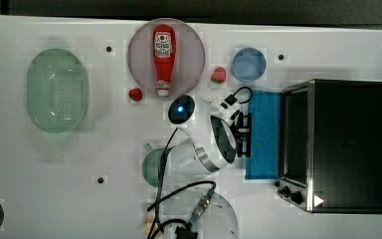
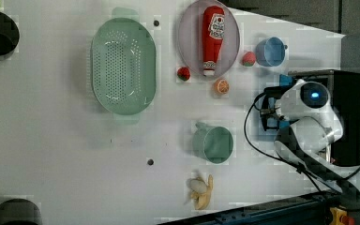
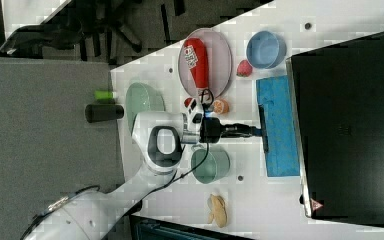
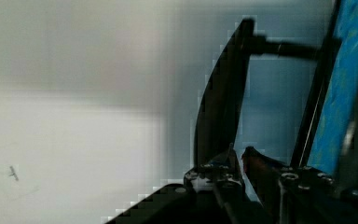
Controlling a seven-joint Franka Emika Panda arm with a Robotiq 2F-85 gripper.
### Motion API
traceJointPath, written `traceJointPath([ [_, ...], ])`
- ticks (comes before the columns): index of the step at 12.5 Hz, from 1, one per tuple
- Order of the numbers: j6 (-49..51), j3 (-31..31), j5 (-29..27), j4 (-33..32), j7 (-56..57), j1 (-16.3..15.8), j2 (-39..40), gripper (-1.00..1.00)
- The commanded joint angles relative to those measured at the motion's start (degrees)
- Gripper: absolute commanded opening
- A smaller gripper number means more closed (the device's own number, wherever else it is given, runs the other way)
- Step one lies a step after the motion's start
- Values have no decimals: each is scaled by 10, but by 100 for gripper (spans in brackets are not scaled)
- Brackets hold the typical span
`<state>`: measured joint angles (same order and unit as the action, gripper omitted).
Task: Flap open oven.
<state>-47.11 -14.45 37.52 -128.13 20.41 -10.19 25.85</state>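
**Gripper clamped on the handle, door flapped down**

The jaws stand narrow, closed on the handle (image 3: 263,127) of the door (image 3: 277,125). The gripper (image 3: 256,131) points mostly down, slanted toward the oven (image 3: 350,125), whose blue door lies flat before it. Just beyond the door from the oven stands a green cup (image 3: 210,166).

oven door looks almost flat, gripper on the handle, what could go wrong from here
1. The gripper is at the black handle of the lowered blue door; pushing further once the door bottoms out could strain the hinge or shift the oven.
2. If the handle slips from the fingers, the door may spring or drop.
3. Pulling away, the arm could brush the green cup or the orange close by.
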Motion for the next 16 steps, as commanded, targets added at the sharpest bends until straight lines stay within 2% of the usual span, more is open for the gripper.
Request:
traceJointPath([
  [1,-23,-9,4,1,-39,-5,-1,-65],
  [5,-43,-9,3,20,-77,-14,43,-65],
  [9,-40,-5,-4,37,-90,-22,45,-65],
  [13,-49,8,-99,45,-90,-22,-11,-65],
  [16,-33,8,-210,52,-90,-22,-82,-65],
])
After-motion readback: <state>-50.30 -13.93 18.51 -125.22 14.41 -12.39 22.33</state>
